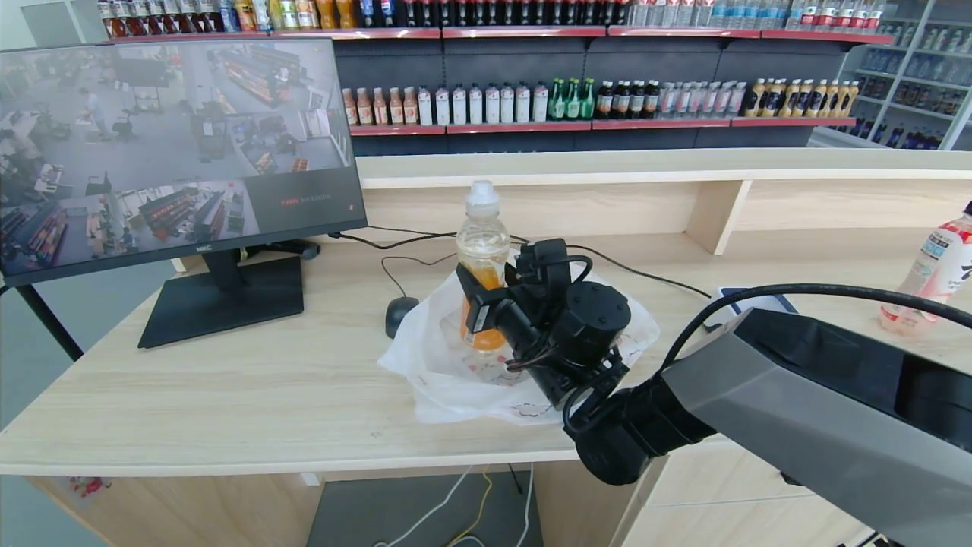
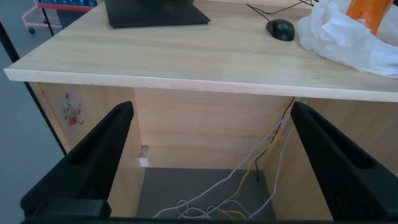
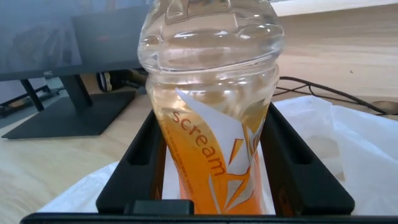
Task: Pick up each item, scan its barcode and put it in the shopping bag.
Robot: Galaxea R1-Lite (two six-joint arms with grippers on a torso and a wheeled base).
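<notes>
**Bagging step, release pending**

Orange bottle (image 1: 481,235) upright at frame centre, clamped in right gripper (image 1: 490,304) at the mouth of the shopping bag (image 1: 448,380). Likely next: lower, let go, then fetch pink bottle (image 1: 938,270) at right edge. Added by left wrist view: left gripper (image 2: 211,112) spread wide, empty, below counter (image 2: 186,56) edge.

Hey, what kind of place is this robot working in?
Probably a shop's checkout: shelves of bottled drinks behind, a monitor showing security-camera feeds, and a white shopping bag on the wooden counter.
</notes>
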